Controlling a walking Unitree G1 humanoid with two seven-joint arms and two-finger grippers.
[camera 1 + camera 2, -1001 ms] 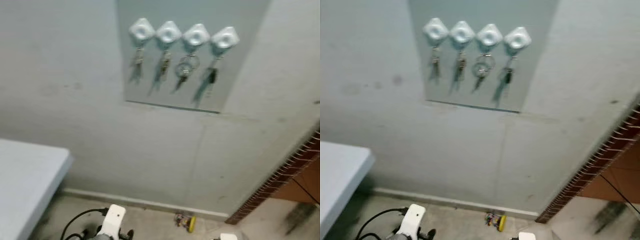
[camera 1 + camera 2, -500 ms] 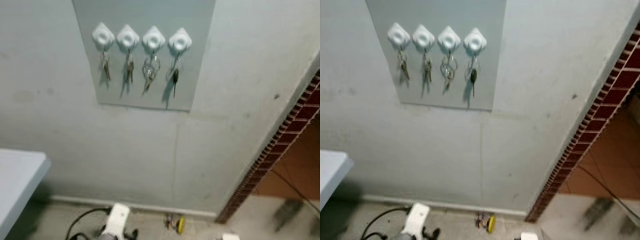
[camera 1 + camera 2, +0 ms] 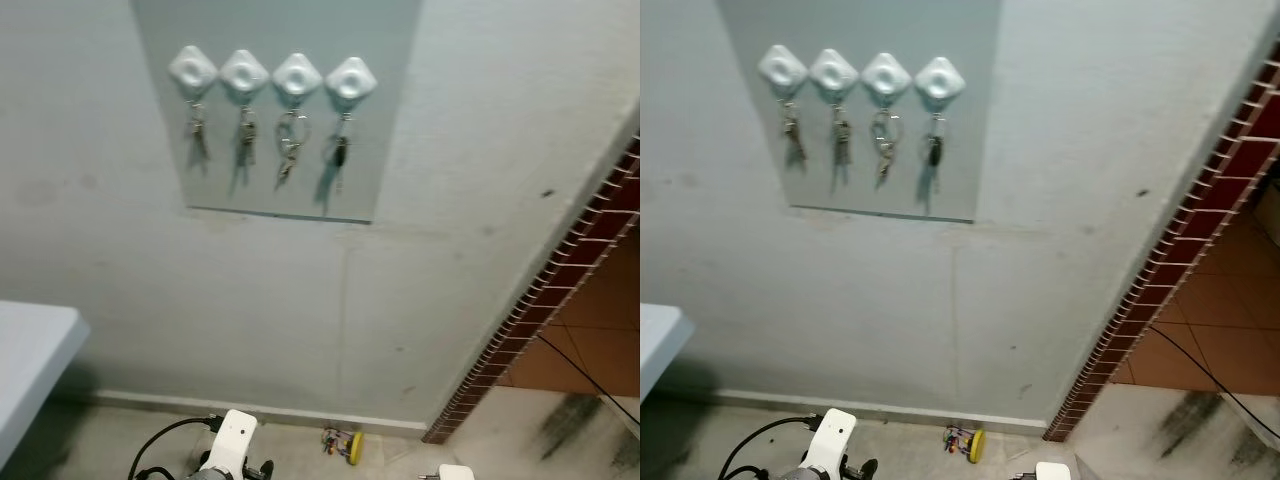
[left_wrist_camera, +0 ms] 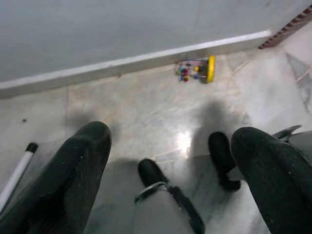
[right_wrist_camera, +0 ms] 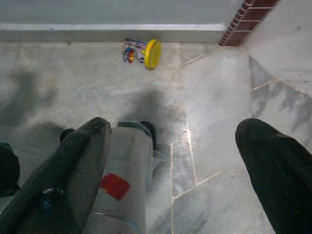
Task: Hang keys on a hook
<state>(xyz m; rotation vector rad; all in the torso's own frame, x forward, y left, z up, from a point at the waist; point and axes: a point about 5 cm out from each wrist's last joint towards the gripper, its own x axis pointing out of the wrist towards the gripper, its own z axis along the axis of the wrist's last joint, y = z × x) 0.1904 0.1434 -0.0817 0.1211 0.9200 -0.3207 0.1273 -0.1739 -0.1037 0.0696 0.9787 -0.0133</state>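
Four sets of keys [image 3: 287,160] hang from four white hooks [image 3: 297,77] along the top edge of a grey panel [image 3: 390,150] on the wall — every hook looks taken, so the task seems done; over the last second the whole robot has swung, nothing on the panel moved; both arms hang low over the floor [image 5: 209,122], left gripper [image 4: 170,165] and right gripper [image 5: 173,161] spread and holding nothing; a toy [image 5: 142,52] lies by the skirting.
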